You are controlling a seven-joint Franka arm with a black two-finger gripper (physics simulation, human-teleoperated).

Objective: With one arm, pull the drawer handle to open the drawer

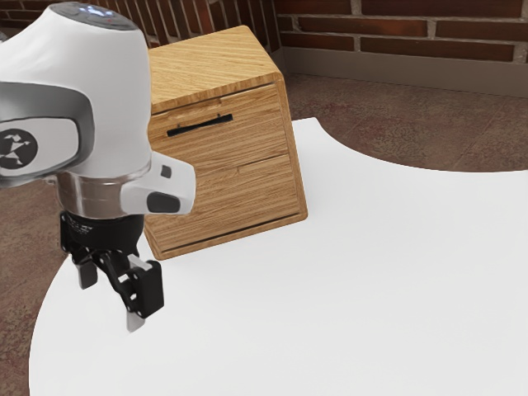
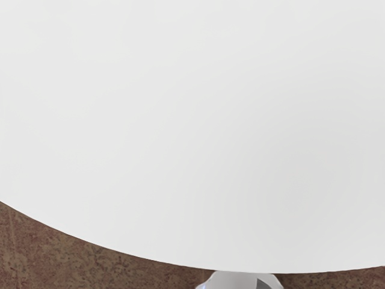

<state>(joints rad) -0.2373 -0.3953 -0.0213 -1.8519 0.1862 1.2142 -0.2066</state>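
The approach is judged barely begun: the gripper (image 1: 111, 295), spread and empty at the exterior view's lower left, must be raised to the drawer handle (image 1: 200, 125) above it.

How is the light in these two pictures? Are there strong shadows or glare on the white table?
Exterior view: soft, even light; the white table shows no glare, and neither the wooden cabinet nor the gripper throws a distinct shadow on it. Wrist view: the white table is evenly bright, with no shadow or highlight.
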